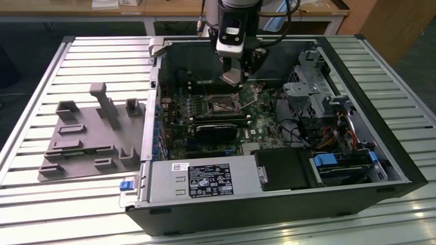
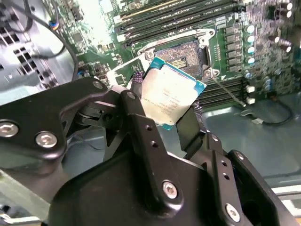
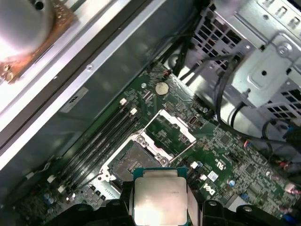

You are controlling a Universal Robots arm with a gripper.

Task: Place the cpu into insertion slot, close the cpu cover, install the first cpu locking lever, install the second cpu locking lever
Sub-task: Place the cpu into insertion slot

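The gripper (image 2: 164,107) has its fingers (image 2: 190,126) clenched on opposite edges of the cpu (image 2: 171,94), holding it metal top up above the insertion slot (image 3: 136,155). The slot is bare because the cpu cover (image 3: 179,125) stands tilted up beside it (leaving a clear way down). The open computer case (image 1: 272,206) lies on its side on a slatted metal table (image 1: 81,56), with a grey moulded tray (image 1: 81,148) at the exterior view's left.
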